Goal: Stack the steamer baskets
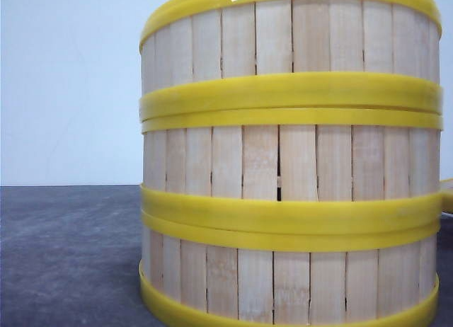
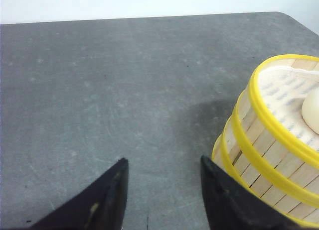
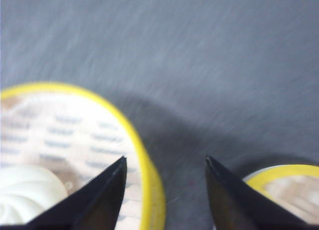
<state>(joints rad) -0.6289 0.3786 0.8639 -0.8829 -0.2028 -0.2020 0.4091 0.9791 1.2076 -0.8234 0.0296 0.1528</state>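
Three steamer baskets (image 1: pixel 290 164) stand stacked close to the front camera, with pale slat walls and yellow rings. In the left wrist view the stack (image 2: pixel 269 140) stands just beside one finger of my left gripper (image 2: pixel 162 163), which is open and empty over the bare table. A white bun (image 2: pixel 311 110) lies in the top basket. My right gripper (image 3: pixel 165 160) is open and empty, its jaws straddling the yellow rim of a basket (image 3: pixel 149 175) that holds a white bun (image 3: pixel 25 190). Another basket's rim (image 3: pixel 279 172) shows beside the other finger. That view is blurred.
The dark grey table (image 2: pixel 124 90) stretches away from the stack, and its far edge and rounded corner (image 2: pixel 284 16) meet a pale wall. A sliver of yellow (image 1: pixel 447 196) shows at the right edge of the front view behind the stack.
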